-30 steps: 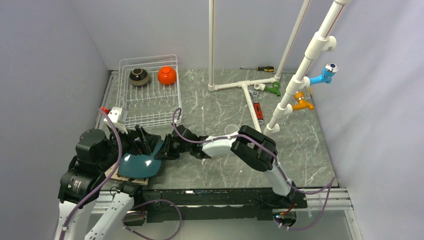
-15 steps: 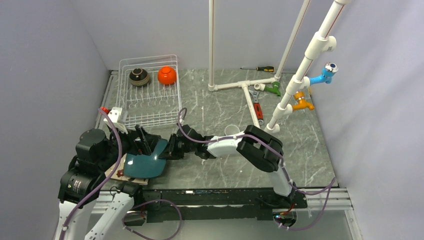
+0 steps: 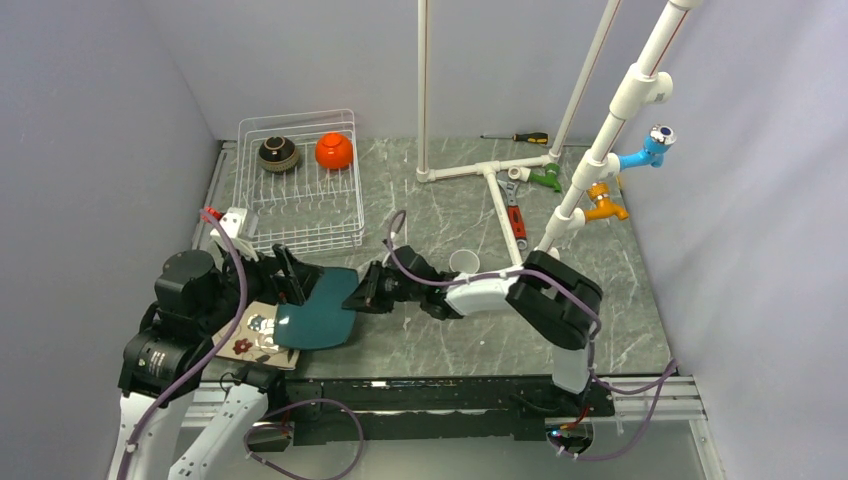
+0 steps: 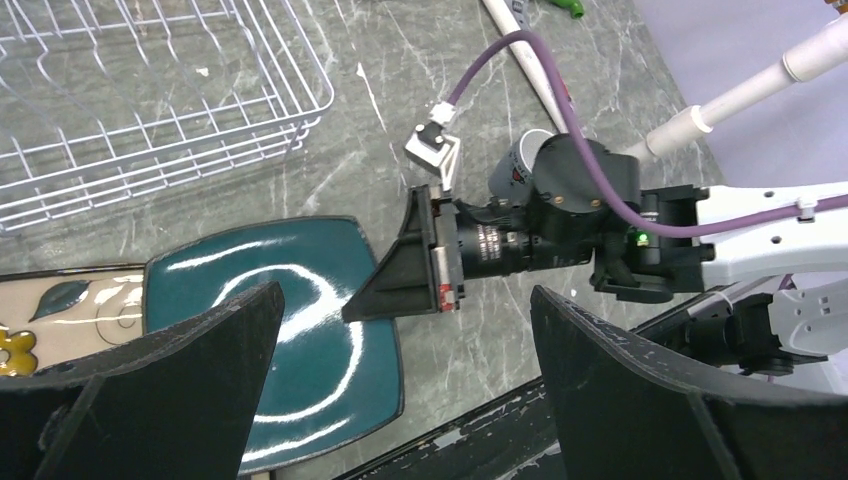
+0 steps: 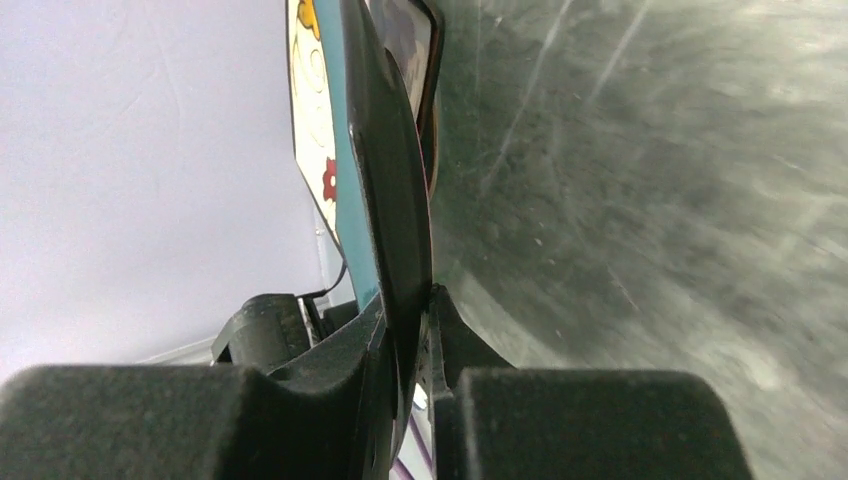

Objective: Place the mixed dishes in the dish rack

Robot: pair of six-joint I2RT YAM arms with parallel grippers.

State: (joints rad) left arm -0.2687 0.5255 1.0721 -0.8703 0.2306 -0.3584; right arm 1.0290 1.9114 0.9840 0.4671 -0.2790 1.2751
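Right wrist: right claw (image 5: 408, 330) pinches teal plate (image 5: 385, 200); left claw (image 4: 400, 310) wide.

Dark teal plate (image 3: 318, 312), floral brown plate (image 3: 250, 335), orange bowl (image 3: 334, 151), white rack (image 3: 300, 212)

You have a bare strip of table (image 3: 375, 245) between the teal plate (image 3: 320, 310) and the rack (image 3: 300, 205). The rack's near rows stand free; a dark bowl (image 3: 278, 153) and an orange bowl (image 3: 333, 151) fill its far end. The right arm (image 3: 480, 293) lies across the near middle, with the right gripper (image 3: 360, 297) clamped on the plate's right edge. The left gripper (image 3: 291, 279), jaws wide, hangs over the plate's left side. A pipe frame (image 3: 497, 200) blocks the far right.
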